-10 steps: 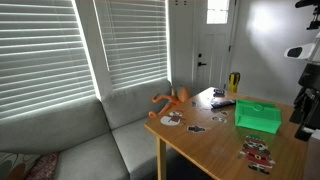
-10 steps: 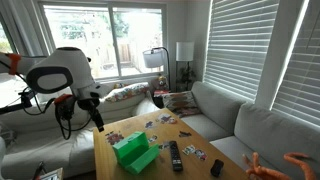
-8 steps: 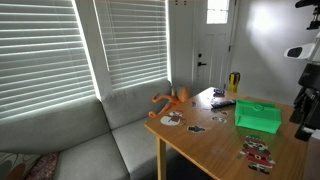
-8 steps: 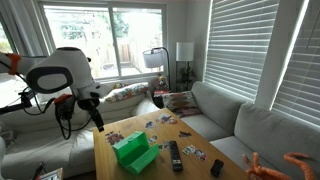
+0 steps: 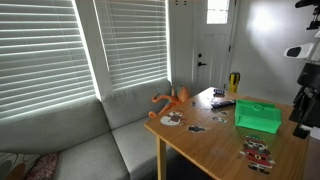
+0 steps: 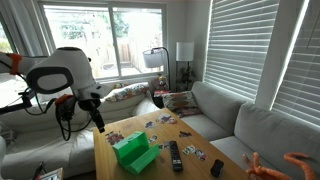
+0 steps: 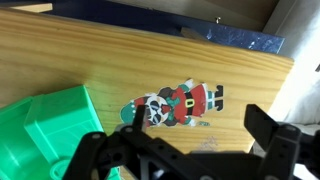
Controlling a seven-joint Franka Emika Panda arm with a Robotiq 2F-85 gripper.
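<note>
In the wrist view my gripper (image 7: pixel 197 118) hangs open over a wooden table (image 7: pixel 120 60), with nothing between its fingers. Just below and ahead of it lies a flat paper figure of a panda in a red Santa suit (image 7: pixel 175 103). A green plastic box (image 7: pixel 45 130) stands to the left of the fingers. In both exterior views the gripper (image 6: pixel 98 122) (image 5: pixel 303 125) hovers above the table end near the green box (image 6: pixel 133 152) (image 5: pixel 258 116), touching nothing.
More paper figures (image 5: pixel 257 150) (image 6: pixel 160 124) are scattered on the table. A black remote (image 6: pixel 176 155) (image 5: pixel 222 102) and an orange toy (image 5: pixel 172 98) sit at the far end, with a yellow and black object behind them. A grey sofa (image 5: pixel 90 140) runs along the table.
</note>
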